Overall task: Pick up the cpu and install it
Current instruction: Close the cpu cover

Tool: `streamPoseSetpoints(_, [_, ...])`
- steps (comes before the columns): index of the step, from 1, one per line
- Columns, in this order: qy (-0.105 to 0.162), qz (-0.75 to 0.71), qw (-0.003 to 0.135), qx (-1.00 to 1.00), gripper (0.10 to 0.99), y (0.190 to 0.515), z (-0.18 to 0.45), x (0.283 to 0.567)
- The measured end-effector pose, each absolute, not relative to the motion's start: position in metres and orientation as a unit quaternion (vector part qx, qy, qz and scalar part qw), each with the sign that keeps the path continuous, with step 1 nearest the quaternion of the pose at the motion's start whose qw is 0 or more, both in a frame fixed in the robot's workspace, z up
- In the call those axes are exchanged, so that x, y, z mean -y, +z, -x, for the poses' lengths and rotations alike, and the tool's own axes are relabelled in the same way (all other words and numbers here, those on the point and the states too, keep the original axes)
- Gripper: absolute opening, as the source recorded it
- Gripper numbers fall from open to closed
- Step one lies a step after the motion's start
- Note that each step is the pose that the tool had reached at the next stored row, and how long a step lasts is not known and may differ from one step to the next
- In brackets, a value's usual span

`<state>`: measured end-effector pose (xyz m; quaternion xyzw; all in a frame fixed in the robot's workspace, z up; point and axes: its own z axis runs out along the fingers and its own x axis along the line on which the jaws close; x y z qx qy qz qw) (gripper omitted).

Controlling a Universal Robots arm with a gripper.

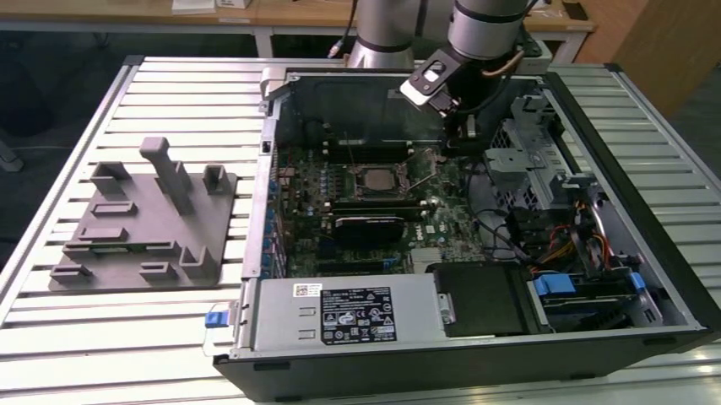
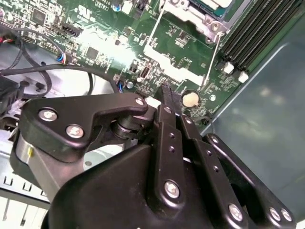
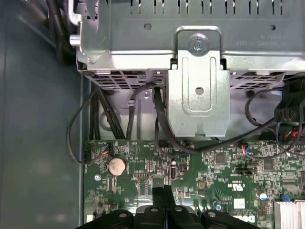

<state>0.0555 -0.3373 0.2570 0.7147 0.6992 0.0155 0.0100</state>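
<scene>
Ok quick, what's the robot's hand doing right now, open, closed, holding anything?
Hand: closed, nothing held, tips low over the motherboard.

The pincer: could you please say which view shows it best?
The second wrist view: the pincer shows full-length, fingers shut, over the motherboard. The first wrist view catches its tips; the exterior view shows it small, inside the case.

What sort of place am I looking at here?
Probably a robotics lab or test bench for computer assembly: a robot arm reaches into an open computer case on a slatted metal table, with a grey fixture block beside it.
</scene>
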Motion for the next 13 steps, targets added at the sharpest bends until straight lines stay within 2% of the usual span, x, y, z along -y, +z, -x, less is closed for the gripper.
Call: streamPoseSetpoints(13, [0.013,-0.715,0.008,-0.699,0.106,0.239,-0.058,0.337])
